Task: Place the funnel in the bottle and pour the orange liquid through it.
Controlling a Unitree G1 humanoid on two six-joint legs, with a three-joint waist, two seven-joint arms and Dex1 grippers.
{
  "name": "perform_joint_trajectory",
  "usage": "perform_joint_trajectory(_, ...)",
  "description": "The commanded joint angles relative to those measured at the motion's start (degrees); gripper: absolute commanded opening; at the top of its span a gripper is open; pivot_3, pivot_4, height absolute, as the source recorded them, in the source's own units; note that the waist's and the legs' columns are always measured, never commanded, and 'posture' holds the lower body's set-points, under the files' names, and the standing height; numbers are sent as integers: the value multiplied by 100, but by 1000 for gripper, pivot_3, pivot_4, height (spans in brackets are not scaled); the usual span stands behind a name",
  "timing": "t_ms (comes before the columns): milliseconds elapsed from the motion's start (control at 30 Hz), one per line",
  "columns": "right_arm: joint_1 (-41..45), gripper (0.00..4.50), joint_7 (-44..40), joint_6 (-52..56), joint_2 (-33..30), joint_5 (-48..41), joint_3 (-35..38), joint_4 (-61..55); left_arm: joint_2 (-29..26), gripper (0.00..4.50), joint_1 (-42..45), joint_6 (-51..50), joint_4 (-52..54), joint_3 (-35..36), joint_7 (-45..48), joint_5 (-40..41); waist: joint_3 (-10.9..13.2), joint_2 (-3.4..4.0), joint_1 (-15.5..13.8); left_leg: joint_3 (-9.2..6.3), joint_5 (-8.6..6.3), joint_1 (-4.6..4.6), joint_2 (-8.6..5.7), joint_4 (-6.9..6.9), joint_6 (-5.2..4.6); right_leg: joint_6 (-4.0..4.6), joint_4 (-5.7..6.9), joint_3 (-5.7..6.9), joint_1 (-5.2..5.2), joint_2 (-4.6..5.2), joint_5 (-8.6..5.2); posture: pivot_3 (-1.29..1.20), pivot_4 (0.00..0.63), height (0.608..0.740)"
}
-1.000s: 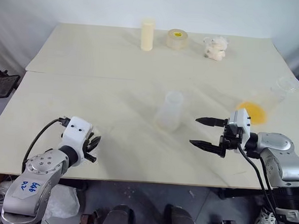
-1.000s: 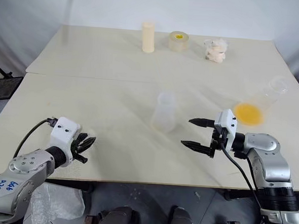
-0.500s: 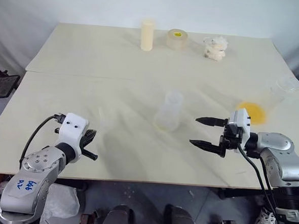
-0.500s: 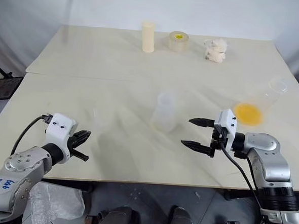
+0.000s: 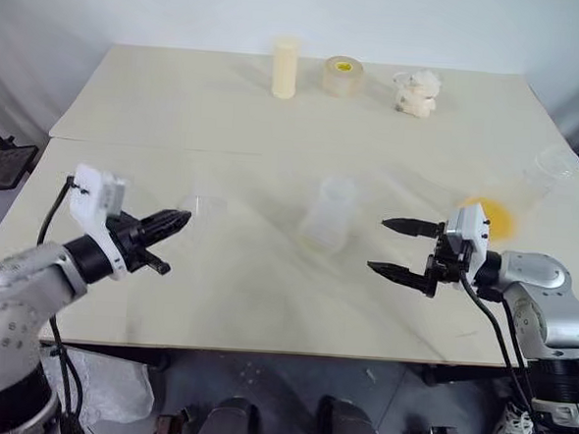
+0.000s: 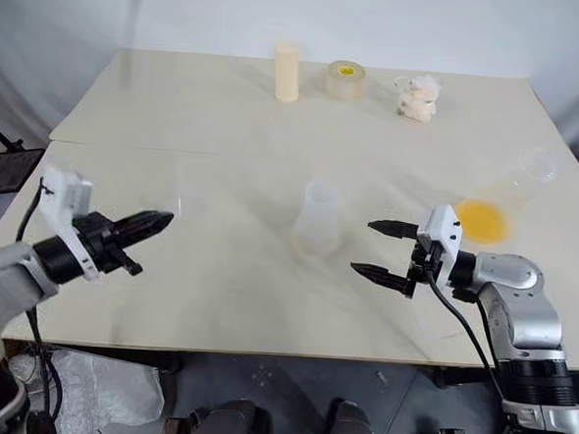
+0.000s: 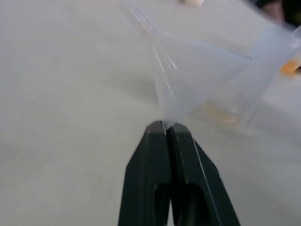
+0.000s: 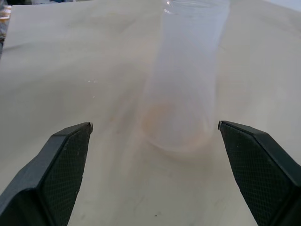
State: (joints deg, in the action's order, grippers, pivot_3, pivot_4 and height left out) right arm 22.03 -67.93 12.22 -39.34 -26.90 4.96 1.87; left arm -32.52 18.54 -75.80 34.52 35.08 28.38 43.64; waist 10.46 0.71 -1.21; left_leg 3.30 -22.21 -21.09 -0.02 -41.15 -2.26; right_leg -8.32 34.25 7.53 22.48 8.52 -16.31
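Clear plastic, almost lost against the pale worktop (image 5: 264,304): that is the funnel (image 7: 188,77), pinched by its edge between the two black fingers of the left claw (image 5: 178,220). In the left wrist view those fingers meet tip to tip with the thin plastic caught between them, and the cone fans out beyond them. The left arm reaches in from the worktop's near left corner, its forearm raised off the surface and the claw pointing roughly level toward the middle of the worktop, where the bottle (image 5: 329,215) stands.

The bottle, frosted and whitish, is upright with its wide mouth open, well apart from the left claw and nearer to the right one. The right claw (image 5: 401,248) hangs just beside the bottle on its right, fingers spread wide, one above the other in the head views, pointing level at the bottle without touching it. The right wrist view shows the bottle standing between the two spread fingertips, some way ahead of them.

Behind the right claw, the orange liquid (image 6: 483,220) pools in a clear vessel (image 6: 523,182) that stands upright near the worktop's right edge.
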Motion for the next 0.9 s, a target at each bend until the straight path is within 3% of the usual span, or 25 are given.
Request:
perform_joint_trajectory(33,5,4500,111,-175,47,-84,214,-161,-298,42,382,-337,-301,234,201,679,0,0,0,0,0,0,0,1,0,0,0,0,1,0,0,0,150,740)
perform_joint_trajectory(233,-138,4500,333,-219,108,-140,301,-353,-703,42,1541,-1539,-1738,105,282,1597,0,0,-6,-4,0,0,-8,-3,0,0,5,0,-1,-1,0,0,150,740)
perform_joint_trajectory(400,-332,4500,483,-216,163,-154,351,-528,-1199,42,2202,-1670,-2892,-435,60,2466,1,-1,21,-6,0,3,-12,6,1,0,11,0,4,-3,0,0,150,740)
perform_joint_trajectory(700,-387,4500,629,-241,312,-114,324,-567,-1997,42,3608,-1670,-4732,-1925,-39,4226,1,-1,51,-13,1,6,-17,6,3,0,26,-7,7,-2,0,0,150,740)
perform_joint_trajectory(900,-308,4500,690,-230,400,-243,412,-679,-2134,42,4969,-1670,-6645,-3702,-156,5254,1,-1,60,-18,1,5,-32,1,3,0,40,-6,9,-2,0,0,150,740)
